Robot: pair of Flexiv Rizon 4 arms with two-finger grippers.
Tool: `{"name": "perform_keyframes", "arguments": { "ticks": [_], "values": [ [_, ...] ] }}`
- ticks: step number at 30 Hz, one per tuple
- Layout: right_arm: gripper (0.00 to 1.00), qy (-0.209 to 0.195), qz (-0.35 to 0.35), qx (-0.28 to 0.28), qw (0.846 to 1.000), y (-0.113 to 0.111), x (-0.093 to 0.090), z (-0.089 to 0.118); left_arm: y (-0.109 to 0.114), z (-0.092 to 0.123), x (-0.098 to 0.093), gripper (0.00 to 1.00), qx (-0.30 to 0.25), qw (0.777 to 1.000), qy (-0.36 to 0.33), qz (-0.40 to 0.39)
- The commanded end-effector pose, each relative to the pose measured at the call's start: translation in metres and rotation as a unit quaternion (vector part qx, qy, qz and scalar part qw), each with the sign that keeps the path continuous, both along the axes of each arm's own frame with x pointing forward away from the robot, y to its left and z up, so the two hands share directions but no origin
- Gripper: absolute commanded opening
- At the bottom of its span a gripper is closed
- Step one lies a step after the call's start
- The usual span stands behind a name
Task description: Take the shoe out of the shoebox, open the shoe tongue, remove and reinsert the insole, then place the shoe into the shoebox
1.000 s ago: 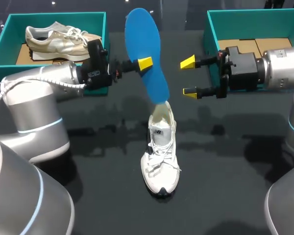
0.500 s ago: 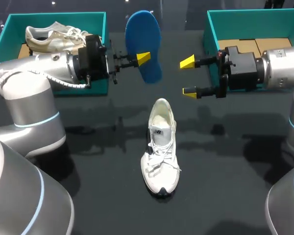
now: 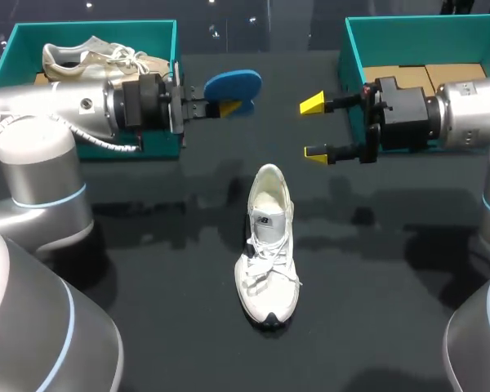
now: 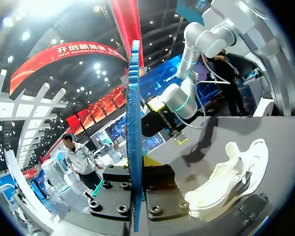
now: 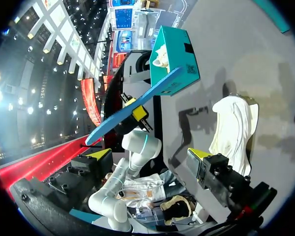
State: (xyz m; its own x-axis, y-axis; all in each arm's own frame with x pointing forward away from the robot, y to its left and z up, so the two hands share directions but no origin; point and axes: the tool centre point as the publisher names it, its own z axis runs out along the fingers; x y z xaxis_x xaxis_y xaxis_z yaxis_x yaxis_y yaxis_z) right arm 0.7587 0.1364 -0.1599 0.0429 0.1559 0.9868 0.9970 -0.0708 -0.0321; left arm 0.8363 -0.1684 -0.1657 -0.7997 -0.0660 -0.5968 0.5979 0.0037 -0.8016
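A white shoe [image 3: 267, 245] lies mid-table, toe toward the near edge, its opening empty. The blue insole [image 3: 233, 82] hangs in the air beyond it, tilted steeply up, with my left gripper [image 3: 227, 107] shut on its edge. In the left wrist view the insole [image 4: 133, 113] stands edge-on between the left gripper [image 4: 135, 166] fingers, and the shoe [image 4: 226, 177] lies off to one side. My right gripper [image 3: 314, 127] is open and empty, level with the insole and to its right. The right wrist view shows the right gripper [image 5: 150, 155], the insole [image 5: 137, 105] and the shoe [image 5: 233, 128] ahead.
A teal shoebox [image 3: 90, 31] at the back left holds a beige shoe [image 3: 90, 59]; my left arm lies across its front. A second teal shoebox [image 3: 425, 33] at the back right holds cardboard. The dark table [image 3: 376, 327] surrounds the white shoe.
My left gripper kept hold of the insole and turned it nearly in place. The right arm and the shoe have not moved.
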Motion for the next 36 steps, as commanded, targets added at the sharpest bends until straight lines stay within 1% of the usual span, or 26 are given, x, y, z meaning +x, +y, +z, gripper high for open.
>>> {"name": "perform_keyframes", "arguments": {
  "ticks": [1,11,17,20,25,30,33,36],
  "values": [
    [1.0,0.001,-0.001,-0.002,1.0,0.001,0.0,0.0,0.0,-0.001,0.004,0.0,0.013,0.995,-0.098,-0.016],
    [1.0,0.001,-0.001,-0.002,1.0,0.001,0.0,0.0,0.0,-0.001,0.004,0.0,0.013,0.995,-0.098,-0.016],
    [1.0,0.001,-0.001,-0.002,1.0,0.001,0.0,0.0,-0.004,-0.004,-0.009,0.0,0.054,0.973,-0.226,-0.012],
    [1.0,0.001,-0.001,-0.002,1.0,0.001,0.0,0.0,-0.005,-0.005,-0.011,0.0,0.063,0.962,-0.266,-0.009],
    [1.0,0.001,-0.001,-0.002,1.0,0.001,0.0,0.0,-0.007,-0.006,-0.011,0.0,0.074,0.936,-0.345,0.008],
    [1.0,0.001,-0.001,-0.002,1.0,0.001,0.0,0.0,-0.013,-0.006,-0.01,0.0,0.076,0.919,-0.387,0.013],
    [1.0,-0.015,0.005,-0.017,1.0,0.003,0.001,0.004,-0.02,-0.004,-0.009,0.0,0.073,0.911,-0.406,0.009],
    [1.0,-0.027,0.012,-0.017,0.999,0.007,0.003,0.005,-0.026,-0.003,-0.008,0.0,0.073,0.906,-0.418,0.005]
  ]
}}
